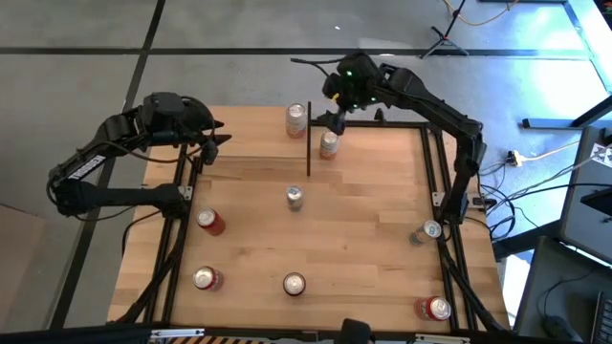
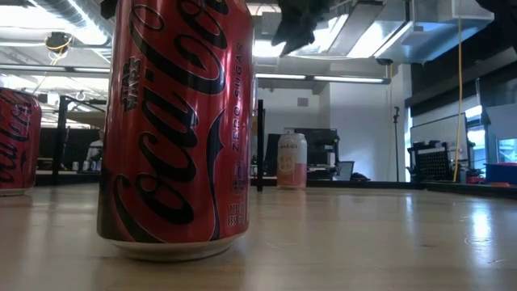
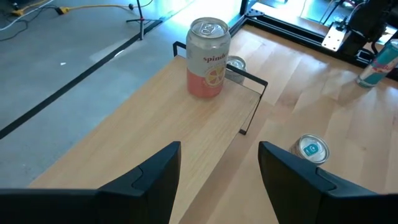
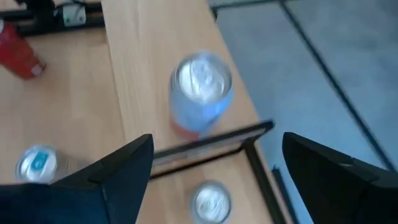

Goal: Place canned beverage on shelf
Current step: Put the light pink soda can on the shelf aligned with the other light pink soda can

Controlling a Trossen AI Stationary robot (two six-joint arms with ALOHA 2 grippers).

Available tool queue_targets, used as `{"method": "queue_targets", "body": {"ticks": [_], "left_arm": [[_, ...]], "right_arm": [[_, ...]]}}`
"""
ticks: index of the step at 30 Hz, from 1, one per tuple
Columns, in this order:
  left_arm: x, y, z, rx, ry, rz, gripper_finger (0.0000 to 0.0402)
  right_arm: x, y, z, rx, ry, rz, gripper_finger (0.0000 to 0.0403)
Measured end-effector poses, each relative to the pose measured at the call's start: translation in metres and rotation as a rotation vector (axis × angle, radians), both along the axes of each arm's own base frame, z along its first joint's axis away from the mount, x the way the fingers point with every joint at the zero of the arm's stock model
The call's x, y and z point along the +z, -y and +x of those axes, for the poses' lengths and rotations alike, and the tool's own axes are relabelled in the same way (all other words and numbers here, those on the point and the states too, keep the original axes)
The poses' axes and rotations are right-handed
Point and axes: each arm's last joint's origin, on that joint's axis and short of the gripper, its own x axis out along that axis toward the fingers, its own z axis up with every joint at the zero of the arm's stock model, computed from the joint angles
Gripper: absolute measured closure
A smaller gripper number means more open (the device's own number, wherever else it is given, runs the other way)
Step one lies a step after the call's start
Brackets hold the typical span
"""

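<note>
Two cans [image 1: 297, 119] near shelf [image 1: 258, 139] edge

Bright ceiling lights [image 2: 323, 78] overhead; right wrist view motion-blurred (low view backlit).

The right gripper's [image 4: 214, 180] two dark fingers [image 4: 112, 177] stood wide apart at the frame's bottom corners, above a pale can [image 4: 200, 93] upright at centre on the light-wood shelf [image 4: 146, 62], with a black rail [image 4: 211, 144] below and a red can [image 4: 18, 53] upper left.
</note>
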Motion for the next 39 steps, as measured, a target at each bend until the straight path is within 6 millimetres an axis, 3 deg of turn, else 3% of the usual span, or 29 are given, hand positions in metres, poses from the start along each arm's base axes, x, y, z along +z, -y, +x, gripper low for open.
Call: {"method": "queue_targets", "body": {"ticks": [9,16,21,27,39], "left_arm": [[0.000,-0.001,0.000,0.021,-0.003,0.006,0.0191],[0.000,0.000,0.000,0.022,-0.002,0.005,0.0191],[0.000,0.000,0.000,0.022,-0.002,0.005,0.0191],[0.000,-0.001,0.000,0.018,-0.006,0.011,0.0191],[0.000,-0.001,0.000,0.016,-0.006,0.013,0.0191]], "right_arm": [[-0.037,0.010,-0.042,-0.054,0.058,0.033,0.0059],[-0.090,0.009,-0.066,-0.117,0.167,0.079,0.0059],[-0.127,0.002,-0.068,-0.149,0.100,0.184,0.0059],[-0.141,-0.009,-0.061,-0.158,0.102,0.157,0.0059],[-0.177,0.002,-0.046,-0.181,0.193,0.050,0.0059]]}}
